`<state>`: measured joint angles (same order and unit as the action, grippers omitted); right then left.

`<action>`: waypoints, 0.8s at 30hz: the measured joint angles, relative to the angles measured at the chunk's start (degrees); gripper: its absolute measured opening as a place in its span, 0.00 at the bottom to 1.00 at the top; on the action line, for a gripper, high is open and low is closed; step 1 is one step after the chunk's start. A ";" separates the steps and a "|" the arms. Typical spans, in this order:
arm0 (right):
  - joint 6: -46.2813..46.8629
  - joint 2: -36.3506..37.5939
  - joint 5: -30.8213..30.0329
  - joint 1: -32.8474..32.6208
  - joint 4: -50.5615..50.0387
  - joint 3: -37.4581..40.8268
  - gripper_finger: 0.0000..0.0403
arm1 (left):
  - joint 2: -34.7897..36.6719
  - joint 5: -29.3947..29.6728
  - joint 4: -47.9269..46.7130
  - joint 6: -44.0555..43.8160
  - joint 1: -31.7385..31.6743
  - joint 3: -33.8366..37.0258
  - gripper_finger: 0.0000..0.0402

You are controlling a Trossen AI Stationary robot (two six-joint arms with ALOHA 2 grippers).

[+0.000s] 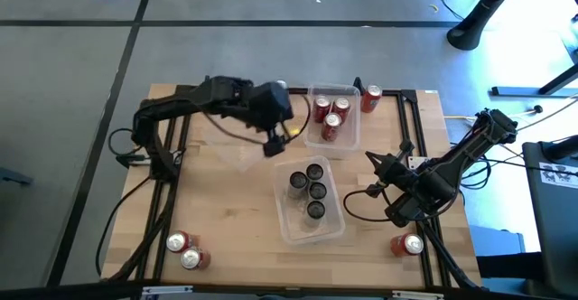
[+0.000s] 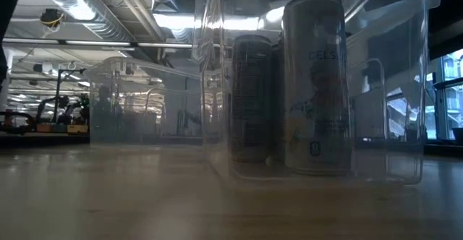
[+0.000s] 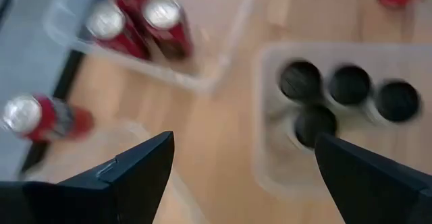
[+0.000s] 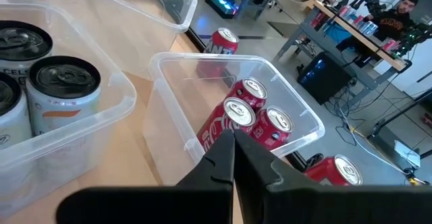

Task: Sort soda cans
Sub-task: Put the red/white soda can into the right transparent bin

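Observation:
Three red soda cans stand in a clear bin at the far middle of the table. Several dark cans stand in a second clear bin nearer the front; the low view shows them close up. My left gripper hangs open above the table, left of both bins, with nothing between its fingers. My right gripper is shut and holds nothing, to the right of the bins; in its wrist view its fingers point at the red-can bin.
Loose red cans lie on the table: one at the far right beside the red-can bin, two at the near left, one at the near right. A third clear bin sits under my left arm.

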<state>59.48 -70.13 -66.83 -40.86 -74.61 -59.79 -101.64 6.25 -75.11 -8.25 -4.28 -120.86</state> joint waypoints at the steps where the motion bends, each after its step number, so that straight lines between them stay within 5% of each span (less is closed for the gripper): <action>1: -0.02 0.00 0.00 0.00 0.00 0.00 0.01 | 0.22 0.00 -1.34 -1.02 1.27 0.00 0.86; 15: -1.71 0.00 0.00 0.00 -0.02 0.00 0.01 | 0.82 0.42 -9.95 -22.39 21.47 1.40 0.86; 24: -5.01 0.00 -1.22 0.00 0.00 0.00 0.01 | 0.82 5.80 -9.91 -40.60 33.99 1.42 0.86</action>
<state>54.47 -70.13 -68.05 -40.86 -74.60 -59.79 -100.82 12.04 -85.01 -48.86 29.71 -119.44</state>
